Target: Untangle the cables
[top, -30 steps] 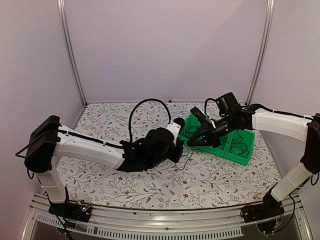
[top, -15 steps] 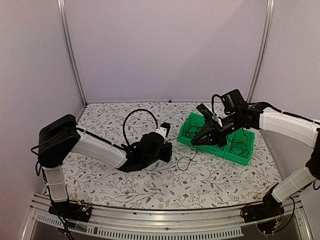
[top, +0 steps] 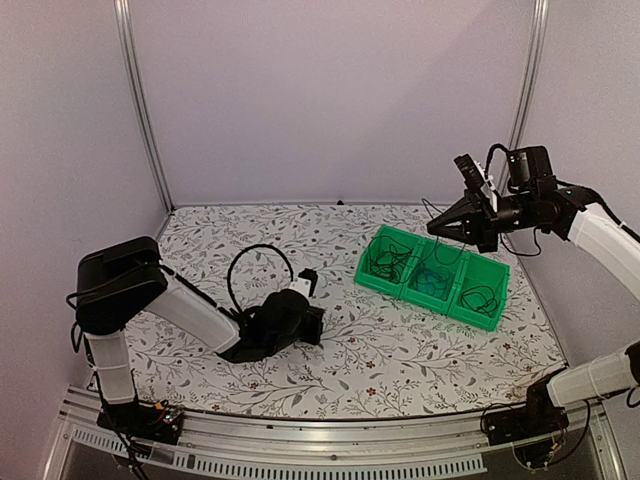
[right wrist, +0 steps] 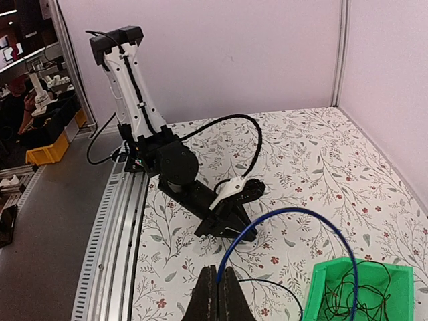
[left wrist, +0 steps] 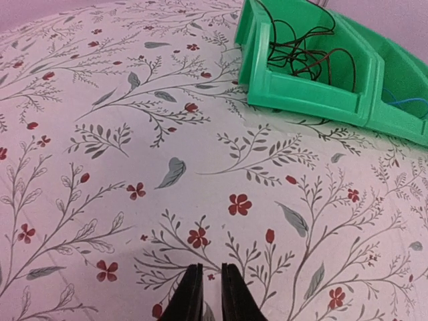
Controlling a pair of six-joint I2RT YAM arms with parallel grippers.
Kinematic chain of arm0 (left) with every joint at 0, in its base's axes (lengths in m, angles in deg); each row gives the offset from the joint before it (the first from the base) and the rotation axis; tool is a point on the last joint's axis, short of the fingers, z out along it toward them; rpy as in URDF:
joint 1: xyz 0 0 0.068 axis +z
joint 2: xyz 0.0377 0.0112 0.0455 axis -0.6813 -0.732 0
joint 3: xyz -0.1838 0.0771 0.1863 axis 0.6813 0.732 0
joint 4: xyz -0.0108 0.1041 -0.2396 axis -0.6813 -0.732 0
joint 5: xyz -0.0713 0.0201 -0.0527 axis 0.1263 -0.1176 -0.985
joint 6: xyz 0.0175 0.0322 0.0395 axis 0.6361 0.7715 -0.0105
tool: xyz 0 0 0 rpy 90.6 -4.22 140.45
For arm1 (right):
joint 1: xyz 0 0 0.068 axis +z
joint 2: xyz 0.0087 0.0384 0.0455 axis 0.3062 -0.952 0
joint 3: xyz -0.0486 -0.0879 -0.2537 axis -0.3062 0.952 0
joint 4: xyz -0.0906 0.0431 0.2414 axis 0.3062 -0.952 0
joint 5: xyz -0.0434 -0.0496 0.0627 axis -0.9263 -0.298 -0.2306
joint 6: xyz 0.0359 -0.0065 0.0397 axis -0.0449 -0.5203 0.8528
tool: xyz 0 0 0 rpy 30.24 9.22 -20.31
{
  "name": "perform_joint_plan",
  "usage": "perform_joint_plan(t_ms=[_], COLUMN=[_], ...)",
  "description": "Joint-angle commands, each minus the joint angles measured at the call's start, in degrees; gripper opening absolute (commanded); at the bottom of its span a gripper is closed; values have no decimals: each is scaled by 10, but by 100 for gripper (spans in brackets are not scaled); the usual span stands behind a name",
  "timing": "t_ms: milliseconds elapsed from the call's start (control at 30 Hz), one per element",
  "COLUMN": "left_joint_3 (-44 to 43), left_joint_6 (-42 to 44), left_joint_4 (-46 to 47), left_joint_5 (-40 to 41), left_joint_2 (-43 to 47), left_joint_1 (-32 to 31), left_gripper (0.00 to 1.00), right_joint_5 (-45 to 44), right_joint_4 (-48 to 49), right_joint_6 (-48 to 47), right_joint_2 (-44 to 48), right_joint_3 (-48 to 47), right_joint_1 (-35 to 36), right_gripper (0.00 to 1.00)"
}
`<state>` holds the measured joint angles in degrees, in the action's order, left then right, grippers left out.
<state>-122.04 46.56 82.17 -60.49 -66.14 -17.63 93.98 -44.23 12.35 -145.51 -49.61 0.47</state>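
The right claw is pressed together, pinching a blue cable. This cable arcs up from the claw's tips and drops into the green bin below and to the claw's right. The other cables, thin and dark, lie coiled inside the bin's compartments. The left claw sits low over the table. Its tips are parted by a narrow slit with nothing between them, and the bin is well ahead of it to the right.

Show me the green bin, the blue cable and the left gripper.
green bin [left wrist: 307, 100], left wrist view, its front wall.
blue cable [right wrist: 294, 209], right wrist view, top of its arc.
left gripper [left wrist: 212, 267], left wrist view, midway between its fingertips.
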Motion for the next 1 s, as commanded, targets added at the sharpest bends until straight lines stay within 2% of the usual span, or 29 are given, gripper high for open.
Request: perform_joint_plan(t_ms=[0,167,333,433,633,967], left_joint_3=[35,81,91,62,-36,-19], left_joint_6=[-14,31,67,101,121,124], left_joint_4=[66,156,212,198,88,128], left_joint_5=[14,22,71,97,160,157], left_joint_2=[5,-7,-38,-56,-118,-120], left_joint_1=[-7,-53,-103,-124,-147,-150], left_gripper=[16,27,30,30,30,33], right_joint_5=[-32,-62,-85,-99,-126,-123], right_joint_4=[-48,-69,-72,-75,-80,-102], right_joint_6=[-15,-23,-26,-31,-48,-83], right_joint_2=[4,0,2,3,2,-17], right_joint_3=[-13,-9,11,22,43,54], right_joint_1=[-50,-96,-128,-141,-168,-269], right_gripper=[0,0,0,0,0,0])
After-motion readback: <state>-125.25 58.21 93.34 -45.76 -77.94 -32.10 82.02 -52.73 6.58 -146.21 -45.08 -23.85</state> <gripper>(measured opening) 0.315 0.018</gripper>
